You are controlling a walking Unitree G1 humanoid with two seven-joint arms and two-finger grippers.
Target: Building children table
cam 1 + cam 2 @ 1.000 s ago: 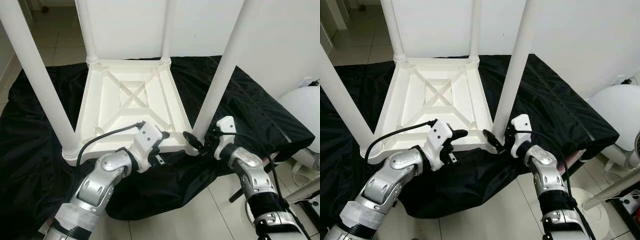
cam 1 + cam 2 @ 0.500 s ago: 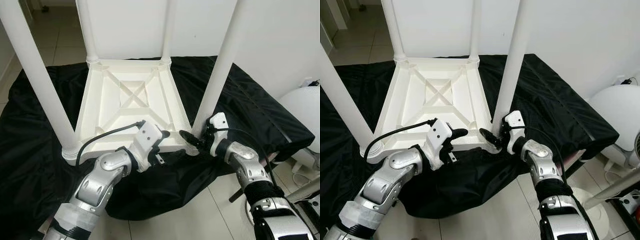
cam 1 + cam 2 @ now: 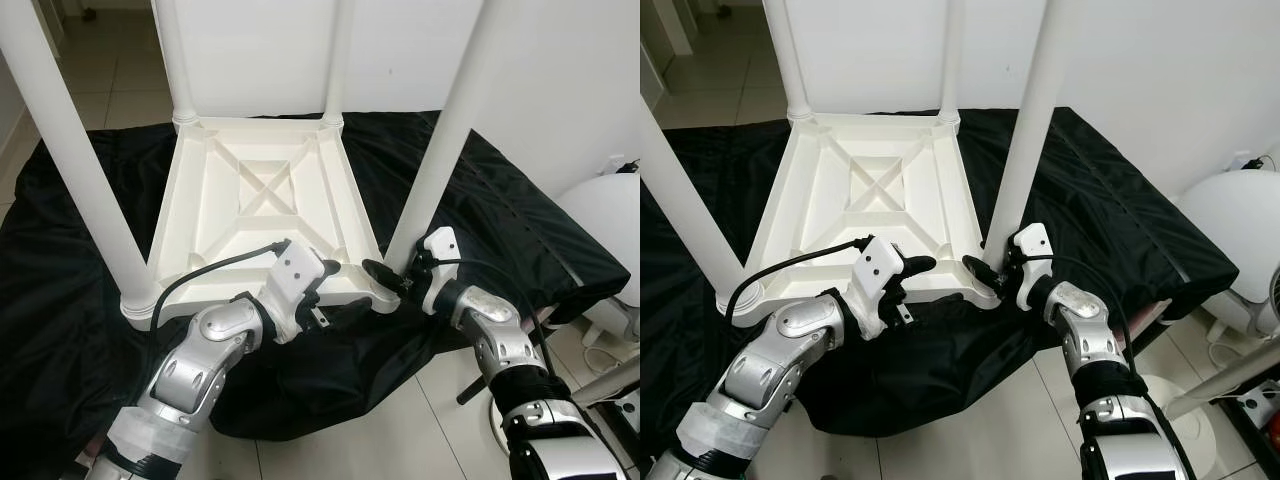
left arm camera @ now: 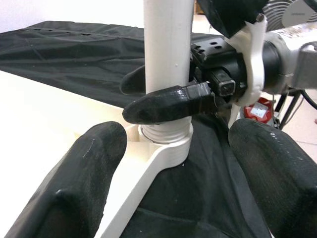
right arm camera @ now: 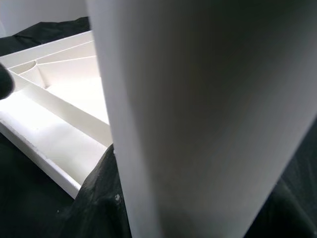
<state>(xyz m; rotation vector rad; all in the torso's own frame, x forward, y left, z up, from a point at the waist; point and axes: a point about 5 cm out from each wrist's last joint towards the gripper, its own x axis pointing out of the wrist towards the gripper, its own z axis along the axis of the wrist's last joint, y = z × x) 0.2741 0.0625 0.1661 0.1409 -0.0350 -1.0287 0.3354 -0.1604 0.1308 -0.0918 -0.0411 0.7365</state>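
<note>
A white children's table [image 3: 255, 200] lies upside down on a black cloth [image 3: 60, 330], its legs pointing up. My right gripper [image 3: 392, 280] is at the foot of the near-right leg [image 3: 450, 130], just above its socket. It is shut on the leg, with one finger [image 4: 163, 106] in front and the other behind. My left gripper [image 3: 325, 292] hovers open at the tabletop's near edge, a short way left of that corner, holding nothing. In the right wrist view the leg [image 5: 198, 124] is very close.
The near-left leg [image 3: 70, 150] and two far legs [image 3: 172, 60] [image 3: 338, 60] stand around the frame. A white rounded appliance [image 3: 610, 230] and a stand base [image 3: 1180, 410] sit on the tiled floor at the right. A white wall rises behind.
My right gripper has hardly moved, staying at the foot of the near-right leg. The left arm has stayed still.
</note>
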